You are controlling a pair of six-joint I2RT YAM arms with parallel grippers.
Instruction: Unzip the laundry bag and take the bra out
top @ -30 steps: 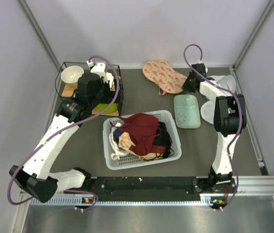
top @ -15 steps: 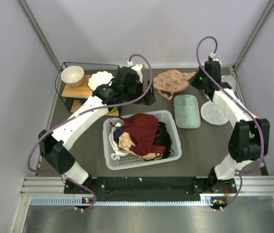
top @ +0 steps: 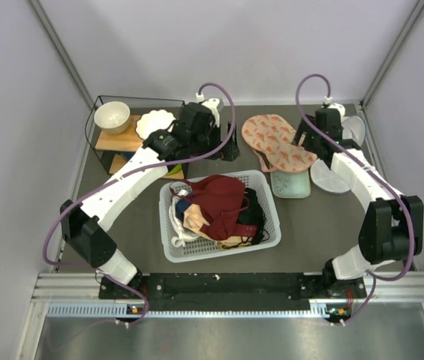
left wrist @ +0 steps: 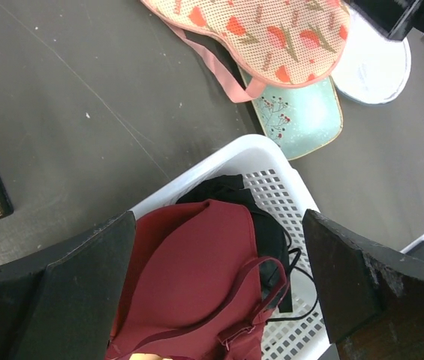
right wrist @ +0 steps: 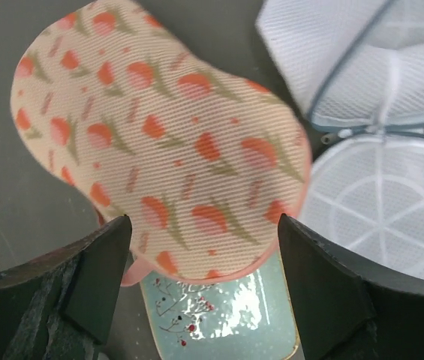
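- Laundry bag [top: 275, 142], top view: it lies flat on the dark table [top: 302, 229], upper centre-right of frame. Its lower-right end overlaps the mint tray [top: 293, 187].
- Top view: my right gripper [top: 303, 139] sits at the bag's right edge. My left gripper [top: 229, 150] is left of the bag and apart from it. The white basket [top: 168, 247] of garments is at mid-frame.
- Left wrist view: my left gripper [left wrist: 215, 225] has its fingers spread wide, with nothing between them. A maroon garment [left wrist: 189, 277] lies in the basket [left wrist: 249, 146] below. The bag [left wrist: 264, 37] runs along the top edge, over the tray [left wrist: 302, 124].
- Right wrist view: my right gripper [right wrist: 202, 225] is spread wide and grips nothing. The bag [right wrist: 159, 150] fills centre frame and covers the tray's [right wrist: 219, 330] upper end. White mesh discs [right wrist: 377, 202] are at the right. I cannot make out the zip.
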